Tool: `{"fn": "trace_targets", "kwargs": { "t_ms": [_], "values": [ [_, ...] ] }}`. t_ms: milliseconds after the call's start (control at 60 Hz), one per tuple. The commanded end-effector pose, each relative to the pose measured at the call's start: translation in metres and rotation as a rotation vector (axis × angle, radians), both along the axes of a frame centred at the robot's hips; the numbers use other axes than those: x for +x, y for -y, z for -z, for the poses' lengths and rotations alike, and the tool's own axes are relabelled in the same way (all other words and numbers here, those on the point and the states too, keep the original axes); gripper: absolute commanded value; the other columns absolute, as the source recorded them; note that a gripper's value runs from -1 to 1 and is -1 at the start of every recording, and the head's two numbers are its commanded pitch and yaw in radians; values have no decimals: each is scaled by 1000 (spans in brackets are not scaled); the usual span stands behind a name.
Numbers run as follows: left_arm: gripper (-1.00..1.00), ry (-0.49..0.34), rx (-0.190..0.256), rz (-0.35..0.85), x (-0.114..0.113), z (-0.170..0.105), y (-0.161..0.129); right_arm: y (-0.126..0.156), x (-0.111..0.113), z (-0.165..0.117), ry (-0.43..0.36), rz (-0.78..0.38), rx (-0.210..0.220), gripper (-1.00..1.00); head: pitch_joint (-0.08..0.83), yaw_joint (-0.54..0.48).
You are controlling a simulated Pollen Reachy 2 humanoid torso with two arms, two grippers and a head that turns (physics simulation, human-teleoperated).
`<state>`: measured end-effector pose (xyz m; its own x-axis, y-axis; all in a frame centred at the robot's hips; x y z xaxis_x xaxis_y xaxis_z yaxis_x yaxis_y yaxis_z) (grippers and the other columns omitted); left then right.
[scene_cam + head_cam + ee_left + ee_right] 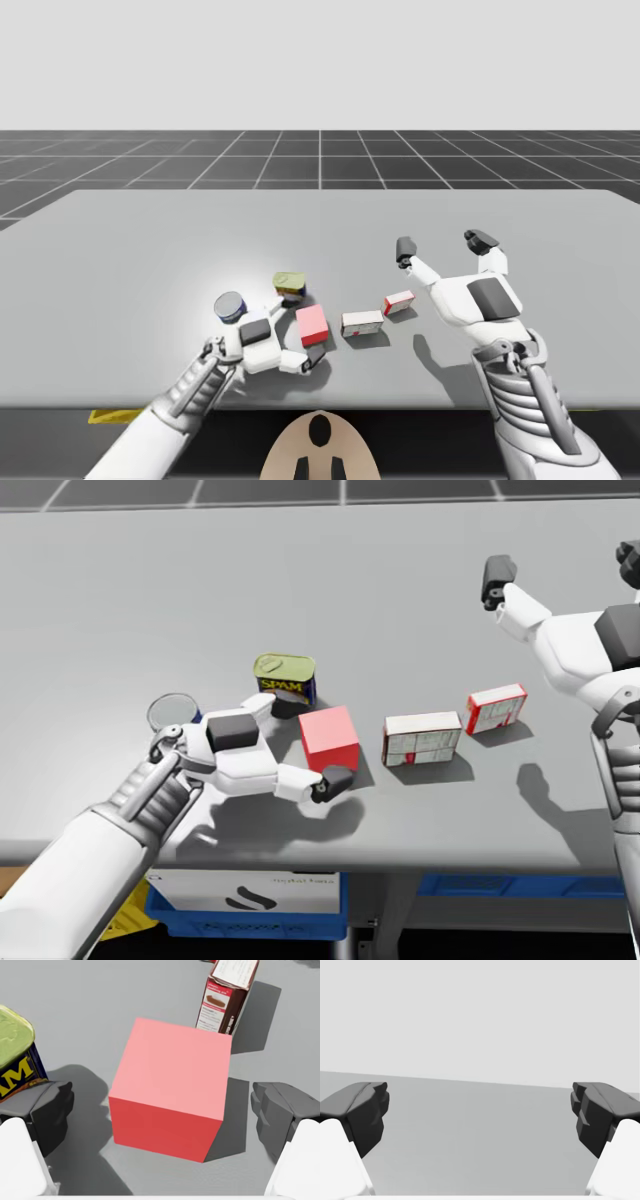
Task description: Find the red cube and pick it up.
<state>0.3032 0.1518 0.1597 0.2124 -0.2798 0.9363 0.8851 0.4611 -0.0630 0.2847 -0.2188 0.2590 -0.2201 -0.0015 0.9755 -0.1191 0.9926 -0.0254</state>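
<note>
Inside your left end effector (162, 1112), spread wide: red cube (170, 1080), ungripped. Close off-centre, cube likely twists, nudges yellow-topped can (15, 1050).

Gaps both sides of cube (170, 1090) — fingers (47, 1110) fit; yellow-topped can (15, 1055) crowds one (box (227, 995) just beyond cube).

- Type of place: a simulated test space, rendered rather than real.
- Floor (320, 160): dark, ruled in a pale square grid that runs to a flat horizon.
- Backdrop (320, 60): one uniform pale grey.
- Table (150, 250): a plain grey slab with a matte, even surface.
- Blue bin (250, 926): stored beneath the table's front edge.
</note>
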Motion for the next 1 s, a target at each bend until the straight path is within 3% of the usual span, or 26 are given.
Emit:
{"fn": "trace_targets", "kwargs": {
  "t_ms": [17,250,267,283,317,333,533,867,1000],
  "values": [
    [-1000,-4,16,-2,9,7,13,-1,-1,0,3,-4,8,-1000,729,45],
    [-1000,3,33,13,9,12,19,0,-2,-1,7,-5,9,-1000,722,36],
    [-897,11,35,11,8,12,19,0,-2,-1,7,-6,9,-1000,721,35],
    [-177,16,32,12,8,13,18,0,-2,-1,7,-5,9,-1000,718,34],
    [910,25,35,13,7,13,17,0,-2,0,6,-5,9,-1000,716,33],
    [971,31,37,13,7,13,17,0,-2,0,6,-5,9,-1000,714,33],
    [1000,41,36,10,6,12,14,-1,-2,0,6,-5,10,-1000,678,36],
    [1000,51,39,7,7,11,12,0,-1,2,23,3,-2,-1000,364,11],
    [1000,69,31,8,6,3,12,2,0,4,3,2,3,-1000,320,14]
  ]
}}
